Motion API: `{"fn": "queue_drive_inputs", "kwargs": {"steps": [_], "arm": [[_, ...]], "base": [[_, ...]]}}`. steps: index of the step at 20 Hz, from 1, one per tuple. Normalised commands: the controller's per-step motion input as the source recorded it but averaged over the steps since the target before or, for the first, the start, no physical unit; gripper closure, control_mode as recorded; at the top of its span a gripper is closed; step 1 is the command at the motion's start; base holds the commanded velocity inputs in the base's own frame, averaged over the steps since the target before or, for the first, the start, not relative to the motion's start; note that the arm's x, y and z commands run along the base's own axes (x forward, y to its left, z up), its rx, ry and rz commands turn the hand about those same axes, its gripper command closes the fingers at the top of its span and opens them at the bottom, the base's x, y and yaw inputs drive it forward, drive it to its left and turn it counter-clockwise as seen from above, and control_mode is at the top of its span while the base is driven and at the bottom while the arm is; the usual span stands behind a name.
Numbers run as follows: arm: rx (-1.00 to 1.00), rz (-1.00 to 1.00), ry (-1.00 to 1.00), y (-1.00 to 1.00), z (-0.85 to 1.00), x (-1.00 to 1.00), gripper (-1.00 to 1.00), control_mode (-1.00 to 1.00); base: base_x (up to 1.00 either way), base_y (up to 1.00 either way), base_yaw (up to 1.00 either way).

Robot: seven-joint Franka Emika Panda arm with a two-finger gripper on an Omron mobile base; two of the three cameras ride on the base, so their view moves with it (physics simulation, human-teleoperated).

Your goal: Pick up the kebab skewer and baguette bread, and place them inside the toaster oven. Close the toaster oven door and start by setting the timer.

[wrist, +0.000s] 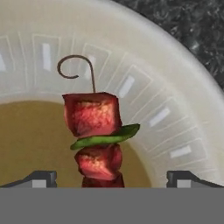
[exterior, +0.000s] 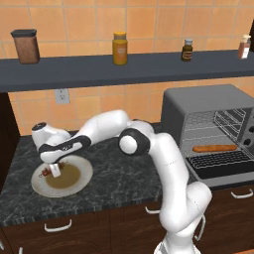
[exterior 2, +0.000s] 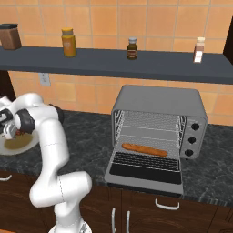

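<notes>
1. The fingers (wrist: 112,179) are spread wide above the kebab skewer (wrist: 97,138), nothing gripped.
2. The skewer lies on the plate (exterior: 84,179) on the table (exterior: 119,168).
3. The baguette bread (exterior 2: 144,149) is seen on the toaster oven (exterior 2: 159,102) rack, door (exterior 2: 144,174) down.

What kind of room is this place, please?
A kitchen, rendered in simulation: a toaster oven stands open on a dark stone counter against a tiled wall, jars line a shelf, and a plate carries a kebab skewer.
</notes>
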Motion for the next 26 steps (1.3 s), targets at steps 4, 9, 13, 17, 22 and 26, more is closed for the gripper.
{"fn": "queue_drive_inputs", "kwargs": {"steps": [4,9,13,17,22,26], "arm": [[0.0,0.0,0.08,-0.05,-0.29,0.0,1.0,-1.0],[0.0,0.0,0.01,-0.13,-0.02,-0.14,1.0,-1.0],[0.0,0.0,-0.02,-0.75,0.12,-0.54,1.0,-1.0],[0.02,0.0,-0.11,-0.97,0.28,-1.0,1.0,-1.0],[0.05,-0.02,-0.2,-0.96,0.4,-0.9,1.0,-1.0],[0.09,-0.09,-0.07,-1.0,0.69,-0.63,1.0,-1.0]], "base": [[0.0,0.0,0.0],[0.0,0.0,0.0],[0.0,0.0,0.0],[0.0,0.0,0.0],[0.0,0.0,0.0],[0.0,0.0,0.0]]}}
